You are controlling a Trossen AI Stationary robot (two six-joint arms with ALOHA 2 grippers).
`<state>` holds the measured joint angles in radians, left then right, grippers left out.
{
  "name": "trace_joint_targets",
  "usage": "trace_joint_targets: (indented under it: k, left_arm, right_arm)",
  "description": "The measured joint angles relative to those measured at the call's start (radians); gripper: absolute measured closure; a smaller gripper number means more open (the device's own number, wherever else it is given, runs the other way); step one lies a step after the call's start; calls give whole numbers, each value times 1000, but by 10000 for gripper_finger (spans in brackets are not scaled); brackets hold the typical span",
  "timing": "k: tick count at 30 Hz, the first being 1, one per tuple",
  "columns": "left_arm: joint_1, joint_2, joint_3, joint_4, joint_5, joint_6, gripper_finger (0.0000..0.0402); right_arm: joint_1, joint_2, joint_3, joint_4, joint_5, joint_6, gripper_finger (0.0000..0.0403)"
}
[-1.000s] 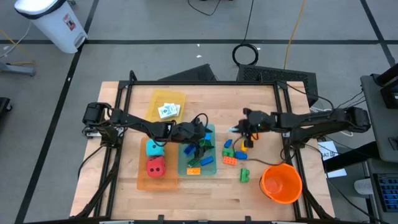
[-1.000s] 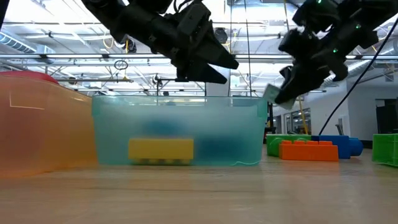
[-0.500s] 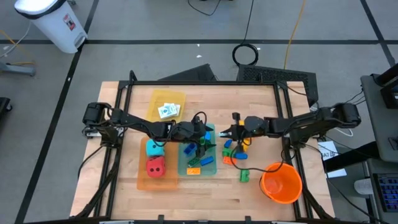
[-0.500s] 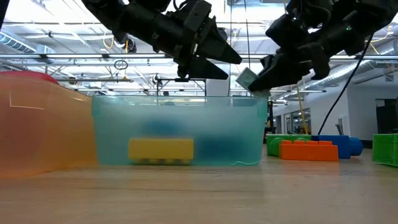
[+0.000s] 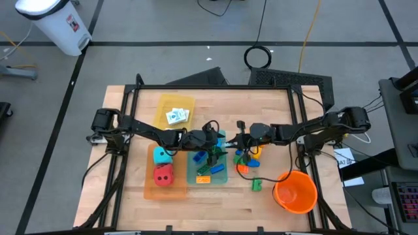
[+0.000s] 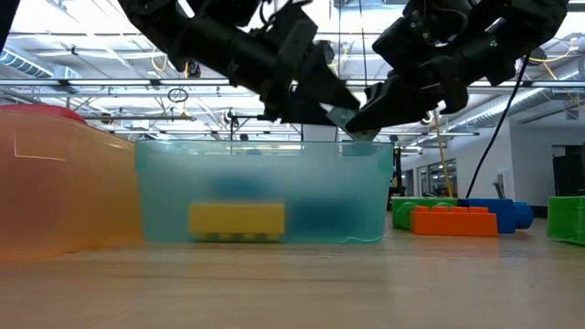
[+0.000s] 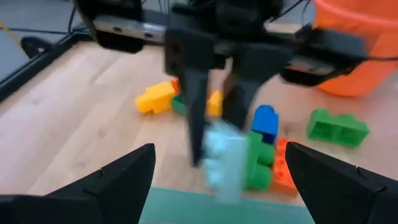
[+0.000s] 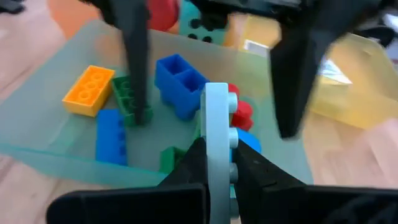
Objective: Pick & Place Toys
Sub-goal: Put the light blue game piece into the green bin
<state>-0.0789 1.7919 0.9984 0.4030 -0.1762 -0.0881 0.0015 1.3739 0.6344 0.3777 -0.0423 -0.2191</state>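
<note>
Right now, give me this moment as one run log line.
right gripper: shut on pale teal brick, over teal tray edge | left gripper: open, above same tray | bricks in tray: several | release: not yet

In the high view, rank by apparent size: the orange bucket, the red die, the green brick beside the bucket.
1. orange bucket, clearly largest.
2. red die.
3. green brick, smallest, and well below the die.

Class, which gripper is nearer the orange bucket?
The right gripper. Shut on a pale brick, it sits at the teal tray's bucket-side edge; the open left gripper hovers over that tray, farther from the bucket.
</note>
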Motion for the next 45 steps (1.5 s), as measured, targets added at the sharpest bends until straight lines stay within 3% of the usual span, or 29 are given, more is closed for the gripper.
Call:
trace_joint_targets:
  k: [4,7,18,23,31,40,45]
  left_arm:
    - [0,4,-1,-1,-4,7,41]
    - [0,0,0,5,0,8,68]
    - [0,0,0,10,47,19,279]
    - [-2,21,0,16,29,19,346]
    - [-13,-30,0,-22,15,28,349]
    - [-56,-157,0,-170,-37,35,350]
    - [-63,-158,0,-320,100,50,351]
  right_arm:
    - [13,0,1,1,-16,-10,390]
    - [14,0,1,0,-16,-15,390]
    - [14,0,0,-1,-15,-29,389]
    - [13,0,-1,-7,-14,-17,389]
    - [13,-2,1,13,-10,2,372]
    - [21,-115,-1,-68,-11,103,284]
    - [23,-225,-1,-166,-7,108,221]
